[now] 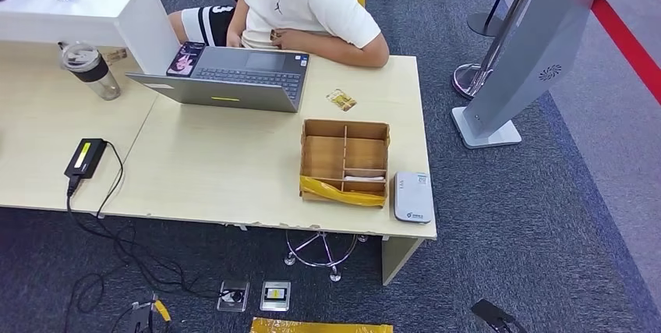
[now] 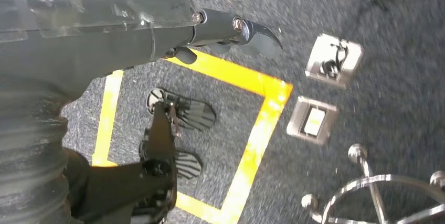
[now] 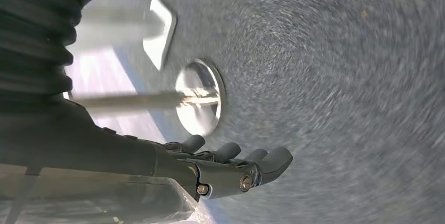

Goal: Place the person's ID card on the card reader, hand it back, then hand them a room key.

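A yellowish card [image 1: 341, 100] lies flat on the pale table [image 1: 218, 169], just in front of the seated person [image 1: 308, 5]. The white card reader [image 1: 413, 196] sits at the table's near right corner. Beside it stands an open cardboard box [image 1: 345, 161] with dividers; a pale card [image 1: 364, 178] lies in one front compartment. My left hand [image 2: 236, 30] hangs over the floor with fingers extended and nothing in it. My right hand [image 3: 231, 163] also hangs low over the carpet, fingers straight and apart, holding nothing.
An open laptop [image 1: 234, 76], a lidded cup [image 1: 92, 70] and a black power adapter [image 1: 86, 157] with its cable occupy the table's left part. A grey kiosk stand [image 1: 538, 52] and a stanchion base [image 1: 471, 79] stand right of the table. Floor sockets [image 2: 334, 60] and yellow tape [image 2: 262, 124] lie below.
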Available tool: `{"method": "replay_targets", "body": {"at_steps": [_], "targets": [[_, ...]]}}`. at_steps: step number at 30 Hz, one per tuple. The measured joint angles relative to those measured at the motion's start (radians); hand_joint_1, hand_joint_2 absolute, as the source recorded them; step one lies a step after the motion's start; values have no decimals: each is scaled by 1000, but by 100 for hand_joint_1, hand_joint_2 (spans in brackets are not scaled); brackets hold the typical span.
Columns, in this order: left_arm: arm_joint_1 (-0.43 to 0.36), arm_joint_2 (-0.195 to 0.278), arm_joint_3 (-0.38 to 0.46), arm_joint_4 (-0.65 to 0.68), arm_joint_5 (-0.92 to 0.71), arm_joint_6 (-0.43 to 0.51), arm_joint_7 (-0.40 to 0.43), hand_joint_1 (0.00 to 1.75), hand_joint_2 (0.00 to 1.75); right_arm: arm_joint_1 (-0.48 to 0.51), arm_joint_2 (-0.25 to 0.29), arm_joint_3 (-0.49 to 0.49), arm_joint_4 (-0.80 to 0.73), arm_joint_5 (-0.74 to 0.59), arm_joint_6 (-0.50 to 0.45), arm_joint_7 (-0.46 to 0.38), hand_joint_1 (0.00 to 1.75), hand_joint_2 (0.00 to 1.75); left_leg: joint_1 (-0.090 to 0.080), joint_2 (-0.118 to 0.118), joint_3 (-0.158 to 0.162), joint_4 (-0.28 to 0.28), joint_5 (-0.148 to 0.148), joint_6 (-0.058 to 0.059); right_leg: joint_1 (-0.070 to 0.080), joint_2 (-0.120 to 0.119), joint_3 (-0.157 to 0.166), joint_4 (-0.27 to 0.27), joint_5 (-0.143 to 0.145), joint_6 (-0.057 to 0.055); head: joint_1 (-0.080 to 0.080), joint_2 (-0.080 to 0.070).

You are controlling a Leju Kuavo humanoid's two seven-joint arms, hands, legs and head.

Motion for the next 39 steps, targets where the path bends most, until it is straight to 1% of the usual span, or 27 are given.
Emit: {"method": "replay_targets", "body": {"at_steps": [1,3,5,8,12,19,24,34,39], "targets": [[8,4,3,0,7,-1,-5,0,175,7,4,11,-20,-40,-19,23,0,175,0,0,0,0,0,0,0,0,0,0,0,0,0,0],[20,10,9,1,13,-4,-10,0,175,14,11,36,-52,-108,-36,32,0,87,0,0,0,0,1,0,0,0,0,0,0,0,0,0],[24,14,11,2,10,-6,-10,0,175,3,15,60,-69,-149,-30,28,0,0,-1,0,0,0,1,0,-1,0,0,0,0,0,0,0],[20,17,11,2,2,-7,-10,0,175,-35,11,93,-79,-148,-18,46,0,0,-1,1,2,0,1,1,-1,1,1,0,1,1,0,0],[17,19,11,2,-3,-10,-10,0,175,-55,4,135,-80,-150,-37,67,0,0,-1,1,3,0,2,1,-1,1,2,0,1,1,0,0],[12,21,11,2,-8,-15,-10,0,175,-54,-15,172,-77,-176,-56,45,0,0,-2,1,3,0,1,1,-2,2,1,0,1,1,0,0],[11,21,11,2,-9,-18,-10,0,175,-57,-15,192,-70,-169,-74,31,0,0,-2,1,2,0,1,1,-2,2,1,0,1,1,0,0],[5,23,9,2,-41,-13,-13,0,175,-64,-13,226,-66,-157,-75,25,0,0,-2,1,2,0,1,1,-2,2,1,0,1,1,0,0],[3,24,7,1,-52,-11,-40,0,175,-68,-12,237,-60,-175,-85,21,0,0,-2,1,2,0,1,1,-2,2,1,0,1,1,0,0]]}}
